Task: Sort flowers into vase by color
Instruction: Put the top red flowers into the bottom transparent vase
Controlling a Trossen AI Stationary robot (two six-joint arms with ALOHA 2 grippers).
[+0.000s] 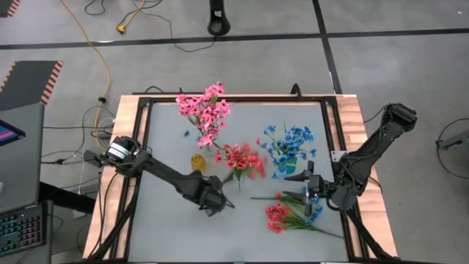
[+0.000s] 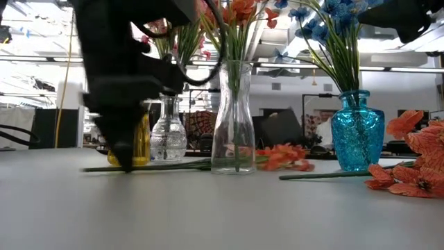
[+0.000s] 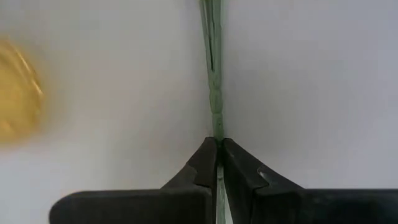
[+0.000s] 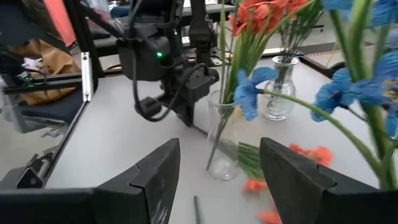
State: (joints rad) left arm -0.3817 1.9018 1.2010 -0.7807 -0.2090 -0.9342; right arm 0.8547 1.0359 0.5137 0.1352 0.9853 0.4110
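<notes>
So my left gripper (image 3: 218, 144) is clamped shut on the thin green stem (image 3: 214, 74) of a coral-red flower (image 2: 281, 156) lying flat on the table (image 1: 168, 227), right by the clear vase (image 2: 233, 118). My worry: the grip's at the stem's far end, so it could droop and clip that vase. Right gripper (image 1: 308, 192) hangs open over the other loose flowers (image 1: 280, 216).

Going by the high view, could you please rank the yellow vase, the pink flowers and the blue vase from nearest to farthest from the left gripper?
1. Yellow vase: just beyond the left gripper, which is shut on a green stem.
2. Blue vase: off toward the right arm's side.
3. Pink flowers: at the table's far edge.
</notes>
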